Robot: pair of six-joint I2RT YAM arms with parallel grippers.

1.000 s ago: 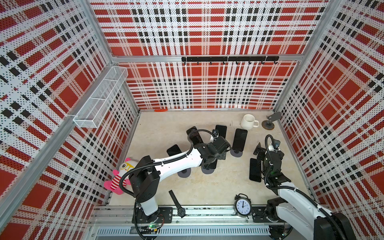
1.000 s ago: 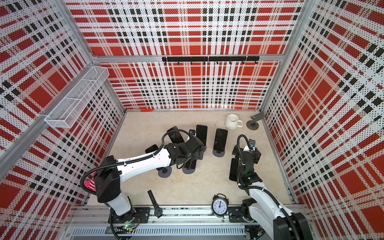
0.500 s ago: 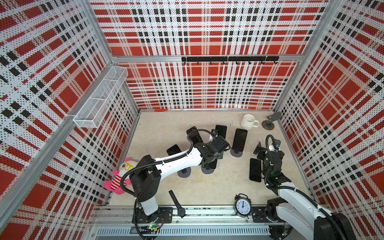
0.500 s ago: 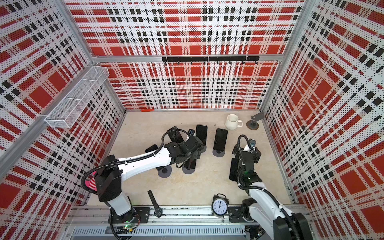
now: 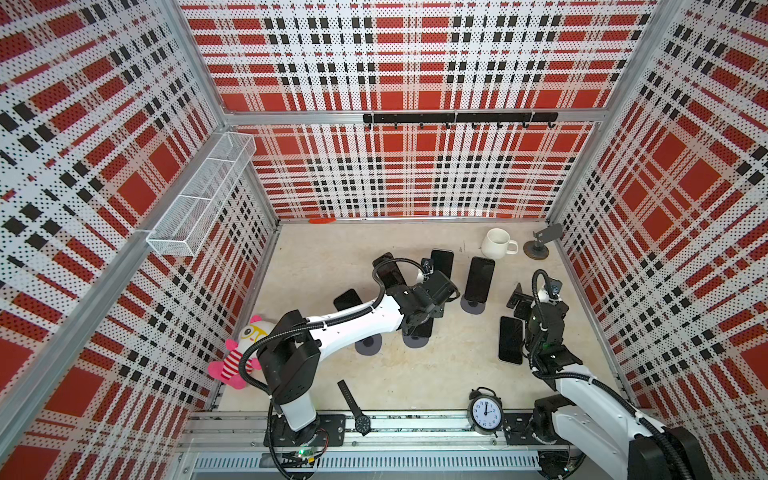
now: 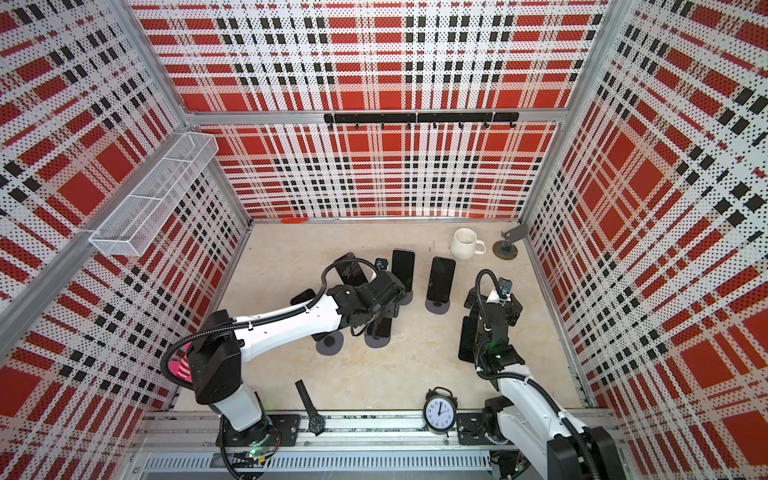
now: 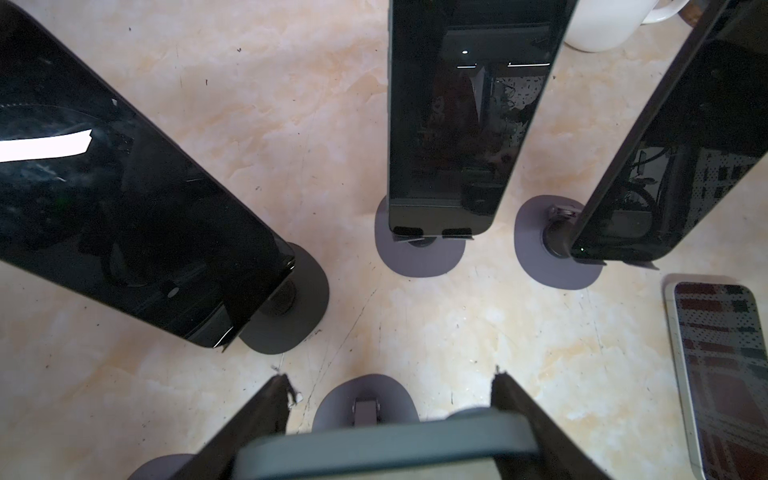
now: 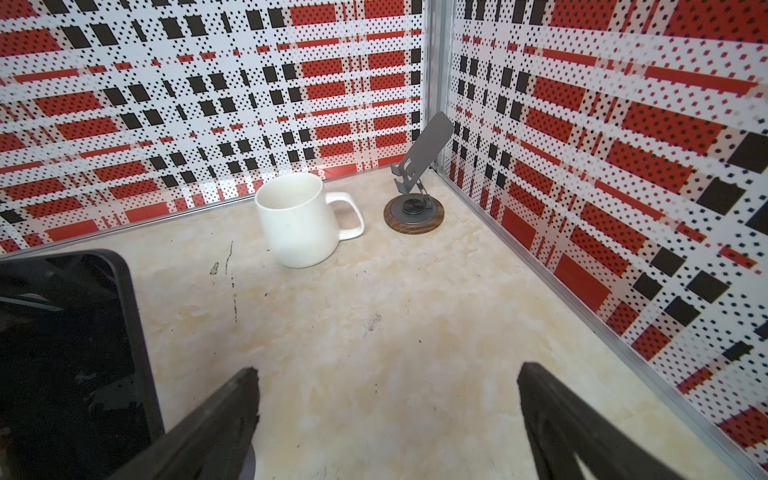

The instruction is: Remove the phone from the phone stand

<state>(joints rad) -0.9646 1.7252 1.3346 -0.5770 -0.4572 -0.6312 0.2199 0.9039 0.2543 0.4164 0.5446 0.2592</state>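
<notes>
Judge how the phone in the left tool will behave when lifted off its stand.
Probably stiff: the phone looks a flat, rigid slab. Its smooth edges may slip within the left tool. Its small-based stand might tip.

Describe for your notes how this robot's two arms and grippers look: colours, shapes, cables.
The left arm and right arm have smooth white links with boxy black joint housings. A black corrugated cable loops along each. The left gripper and right gripper have flat, matte black tapering fingers.
</notes>
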